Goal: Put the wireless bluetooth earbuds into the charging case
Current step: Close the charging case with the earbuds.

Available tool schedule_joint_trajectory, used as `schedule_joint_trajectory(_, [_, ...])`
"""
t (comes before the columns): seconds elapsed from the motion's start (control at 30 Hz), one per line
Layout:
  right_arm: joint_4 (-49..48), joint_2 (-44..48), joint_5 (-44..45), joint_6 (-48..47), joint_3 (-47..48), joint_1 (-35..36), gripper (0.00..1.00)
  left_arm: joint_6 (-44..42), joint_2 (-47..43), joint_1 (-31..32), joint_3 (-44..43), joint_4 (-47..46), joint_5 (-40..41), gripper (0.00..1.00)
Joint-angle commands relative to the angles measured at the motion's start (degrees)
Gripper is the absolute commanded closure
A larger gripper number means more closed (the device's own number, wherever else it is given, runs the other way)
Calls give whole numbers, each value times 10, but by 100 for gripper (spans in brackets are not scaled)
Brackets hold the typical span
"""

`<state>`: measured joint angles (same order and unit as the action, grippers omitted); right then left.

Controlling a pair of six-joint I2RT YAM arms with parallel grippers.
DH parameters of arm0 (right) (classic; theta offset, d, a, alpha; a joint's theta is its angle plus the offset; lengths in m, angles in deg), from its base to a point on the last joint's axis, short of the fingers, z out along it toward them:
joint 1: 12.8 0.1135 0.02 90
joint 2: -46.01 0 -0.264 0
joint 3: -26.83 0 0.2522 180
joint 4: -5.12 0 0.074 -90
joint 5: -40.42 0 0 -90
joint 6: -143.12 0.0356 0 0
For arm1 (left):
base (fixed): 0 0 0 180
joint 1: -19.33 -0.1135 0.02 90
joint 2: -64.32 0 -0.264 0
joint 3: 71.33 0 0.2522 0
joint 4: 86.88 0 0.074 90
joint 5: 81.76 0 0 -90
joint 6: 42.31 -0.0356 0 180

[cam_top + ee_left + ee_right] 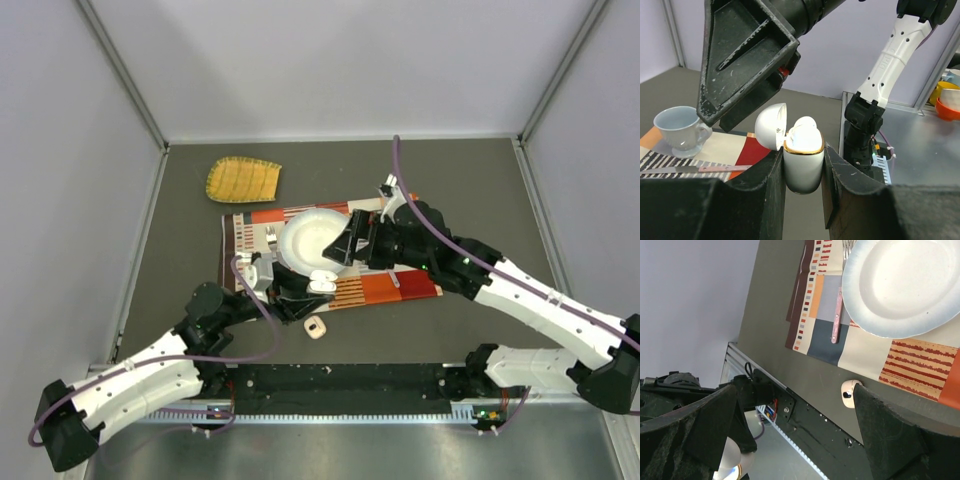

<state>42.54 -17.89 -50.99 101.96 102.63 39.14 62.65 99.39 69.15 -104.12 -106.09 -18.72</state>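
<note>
My left gripper (318, 284) is shut on the white charging case (802, 167), which has a gold rim, and holds it upright with its lid (771, 125) open. Two white earbuds sit in the case. A small beige object with a dark spot lies on the dark table just in front of the placemat; it also shows in the right wrist view (847, 392). My right gripper (345, 248) is open and empty, hovering just above and behind the case; one of its fingers (740, 65) fills the top of the left wrist view. The case shows at the lower left of the right wrist view (732, 465).
A patterned placemat (400, 285) holds a white plate (310, 235), a fork (836, 315), a knife (700, 169) and a pale blue cup (682, 127). A yellow ribbed dish (243, 180) lies at the back left. Walls enclose the table.
</note>
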Motion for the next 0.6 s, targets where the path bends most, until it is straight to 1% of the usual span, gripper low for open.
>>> schedule_joint_trajectory(0.0, [-12, -8, -13, 14, 15, -4, 1, 2, 8, 2, -22, -39, -17, 100])
schedule_joint_trajectory(0.2, [-22, -25, -64, 19, 7, -4, 1, 4, 25, 2, -24, -56, -12, 100])
schedule_joint_trajectory(0.3, [-27, -18, -67, 20, -12, -4, 1, 7, 33, 1, -26, -65, -6, 100])
schedule_joint_trajectory(0.57, [-28, 39, -60, 16, -60, -4, 1, 16, 53, 2, -24, -79, 16, 100])
